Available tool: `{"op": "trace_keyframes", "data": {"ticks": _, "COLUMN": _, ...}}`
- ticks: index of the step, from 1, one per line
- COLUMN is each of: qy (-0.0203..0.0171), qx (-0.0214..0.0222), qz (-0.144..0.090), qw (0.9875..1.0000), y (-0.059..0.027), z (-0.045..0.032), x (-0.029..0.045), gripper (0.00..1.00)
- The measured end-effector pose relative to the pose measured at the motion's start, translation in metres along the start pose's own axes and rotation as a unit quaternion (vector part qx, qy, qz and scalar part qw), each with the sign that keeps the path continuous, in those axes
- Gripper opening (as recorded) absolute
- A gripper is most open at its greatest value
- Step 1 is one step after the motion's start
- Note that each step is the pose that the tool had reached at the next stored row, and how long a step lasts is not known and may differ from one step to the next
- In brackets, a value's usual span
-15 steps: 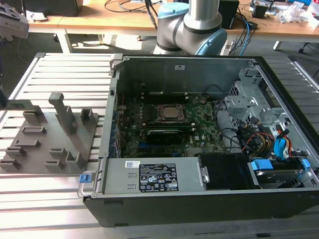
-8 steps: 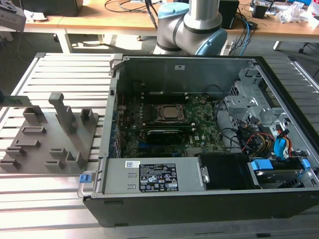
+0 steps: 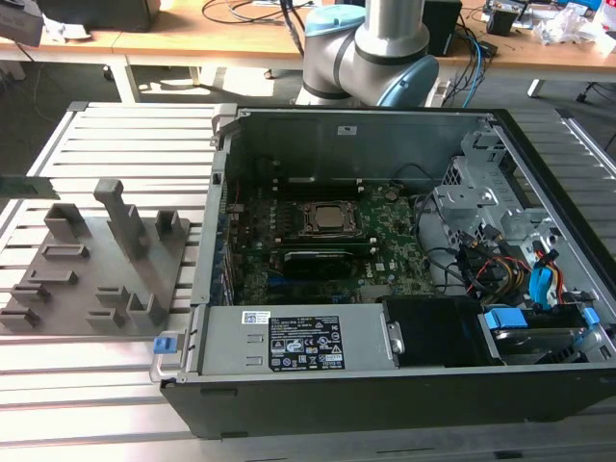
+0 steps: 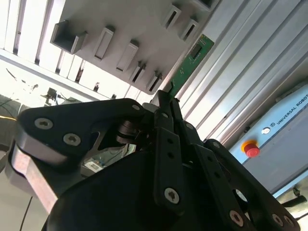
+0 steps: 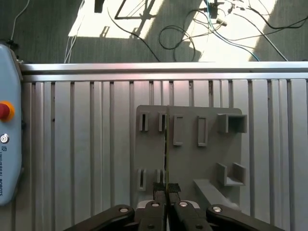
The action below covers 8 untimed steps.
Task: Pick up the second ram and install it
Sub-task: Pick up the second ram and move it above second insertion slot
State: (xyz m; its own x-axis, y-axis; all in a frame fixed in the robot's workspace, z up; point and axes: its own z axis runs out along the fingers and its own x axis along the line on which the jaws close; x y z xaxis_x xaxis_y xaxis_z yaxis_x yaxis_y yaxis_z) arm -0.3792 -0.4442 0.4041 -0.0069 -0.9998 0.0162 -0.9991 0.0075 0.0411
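My gripper [image 4: 166, 98] is shut on the second ram [image 4: 191, 58], a narrow green stick that juts out from between the black fingertips. In the first wrist view the ram [image 5: 166, 149] shows edge-on as a thin line rising from the gripper [image 5: 166, 188], above the grey holder plate [image 5: 187, 159] and its slotted blocks. In the exterior view a green strip, the ram [image 3: 24, 186], hangs at the left edge above the holder plate [image 3: 96, 265]. The open computer case [image 3: 385, 144] lies to the exterior view's right, with the green motherboard [image 3: 385, 265] and square CPU socket [image 3: 327, 219] inside.
The holder plate rests on a ribbed aluminium table [image 3: 125, 144]. Drive cages and bundled cables [image 3: 491, 260] fill the case's right side, and a power supply [image 3: 298, 342] lies along its front. The arm's base [image 3: 371, 48] stands behind the case. A pendant with a red button [image 5: 4, 110] lies beside the table.
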Motion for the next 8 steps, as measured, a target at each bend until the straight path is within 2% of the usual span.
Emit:
{"op": "trace_keyframes", "data": {"ticks": 1, "qy": 0.0000, "qx": 0.0000, "qz": 0.000, "qw": 1.0000, "y": 0.0001, "z": -0.0033, "x": 0.0001, "gripper": 0.14}}
{"op": "trace_keyframes", "data": {"ticks": 2, "qy": -0.0001, "qx": -0.0001, "qz": 0.000, "qw": 1.0000, "y": 0.0004, "z": -0.0097, "x": 0.0002, "gripper": 0.14}}
{"op": "trace_keyframes", "data": {"ticks": 4, "qy": -0.0028, "qx": 0.0000, "qz": 0.000, "qw": 1.0000, "y": 0.0008, "z": -0.0170, "x": 0.0002, "gripper": 0.14}}
{"op": "trace_keyframes", "data": {"ticks": 6, "qy": -0.0081, "qx": 0.0000, "qz": 0.000, "qw": 1.0000, "y": 0.0010, "z": -0.0254, "x": 0.0005, "gripper": 0.14}}
{"op": "trace_keyframes", "data": {"ticks": 8, "qy": -0.0203, "qx": -0.0001, "qz": -0.001, "qw": 0.9998, "y": 0.0011, "z": -0.0264, "x": 0.0005, "gripper": 0.14}}
